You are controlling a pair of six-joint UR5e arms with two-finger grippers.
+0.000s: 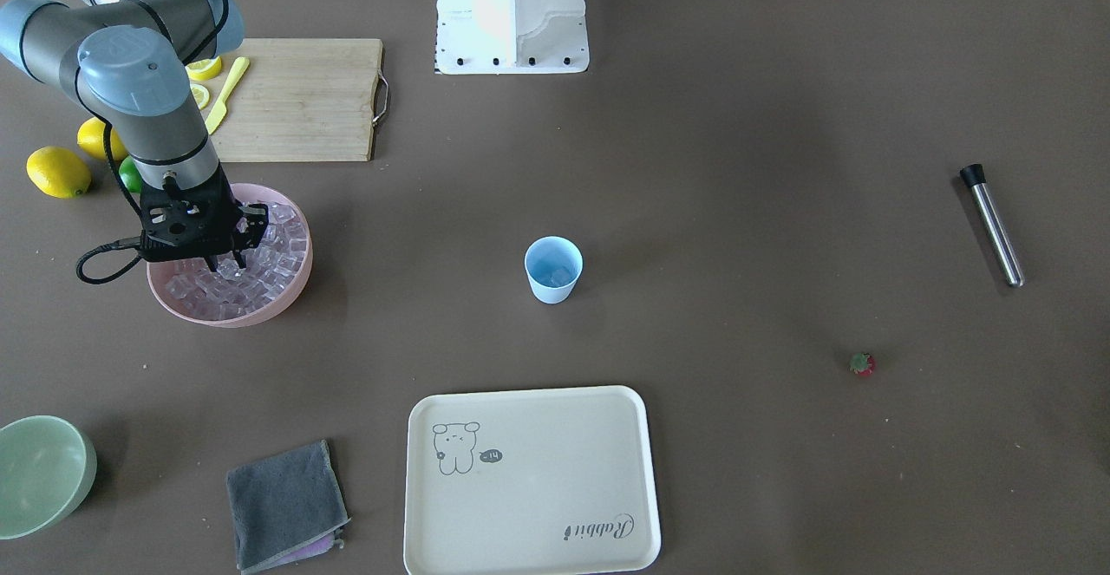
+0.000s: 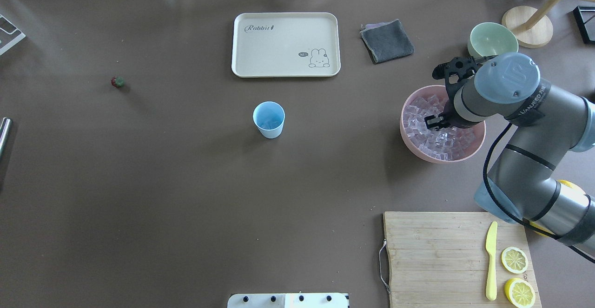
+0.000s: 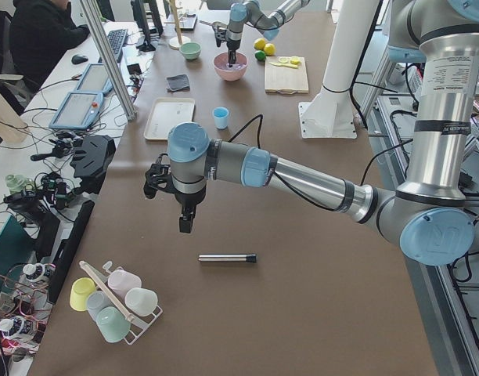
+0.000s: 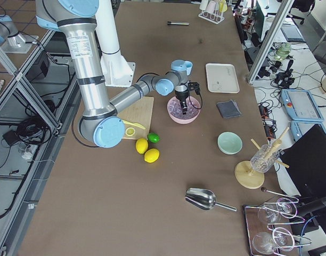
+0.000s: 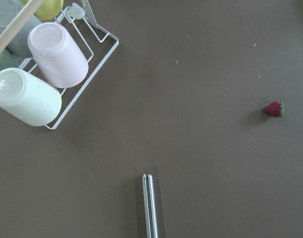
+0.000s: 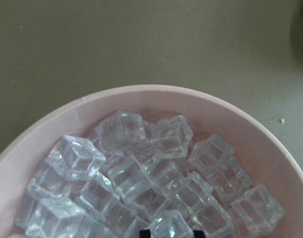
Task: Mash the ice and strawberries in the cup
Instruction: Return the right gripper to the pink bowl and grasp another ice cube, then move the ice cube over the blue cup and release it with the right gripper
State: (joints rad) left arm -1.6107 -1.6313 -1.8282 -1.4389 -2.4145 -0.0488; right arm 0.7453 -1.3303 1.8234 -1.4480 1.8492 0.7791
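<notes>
Seemingly the right gripper [image 6: 171, 233] stood narrow, one small clear glassy ice cube [image 6: 170, 220] between its tips, wide pink bowl [image 6: 141, 95] beneath; whether it gripped, I couldn't tell. The cube looked slick, hard and light, best pinched on flat faces.

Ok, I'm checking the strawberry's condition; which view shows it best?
Left wrist-mounted: the strawberry shows largest there, red body and green top distinct. Front-facing and overhead show a tiny speck; I can't find it elsewhere.
</notes>
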